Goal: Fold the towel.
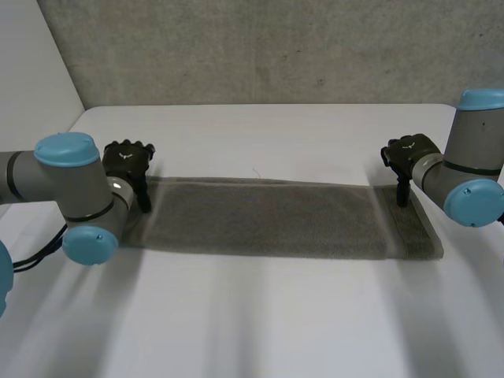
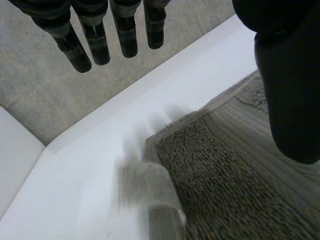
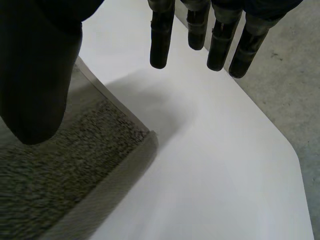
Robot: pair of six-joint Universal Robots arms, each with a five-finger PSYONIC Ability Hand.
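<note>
A grey-brown towel lies flat across the white table as a long folded strip. My left hand hovers at its far left corner, fingers straight and apart from the thumb, holding nothing; the towel's corner lies below it. At the towel's far right corner hangs my right hand. Its fingers are straight, its thumb stands off, and nothing is between them. The towel's corner lies under that thumb.
The white table has bare surface in front of and behind the towel. A grey concrete wall stands beyond the table's far edge. My left arm's elbow rests low near the towel's left end.
</note>
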